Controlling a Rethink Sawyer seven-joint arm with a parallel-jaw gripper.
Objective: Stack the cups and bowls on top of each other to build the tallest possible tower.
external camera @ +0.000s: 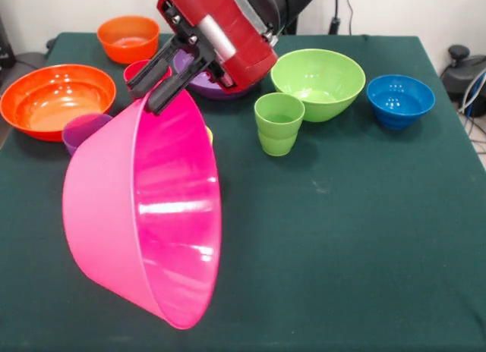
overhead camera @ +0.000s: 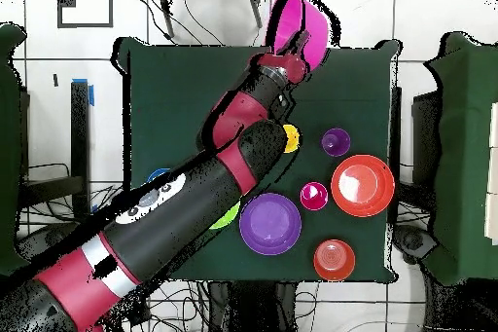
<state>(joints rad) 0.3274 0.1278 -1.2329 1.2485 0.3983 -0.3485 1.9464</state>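
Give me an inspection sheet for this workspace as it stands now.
Surface: dark green table, bare at the camera's side in the front view.
Job's things: pink bowl lifted and tipped on its side; large orange bowl, small orange bowl, lime green bowl, blue bowl, purple bowl upright, all separate. Green cup and purple cup upright; red cup and yellow cup partly hidden.
Clutter: nothing seen.
Gripper: gripper shut on the pink bowl's rim.
Cables: cables beside the table.
Surroundings: tiled floor, dark furniture around.
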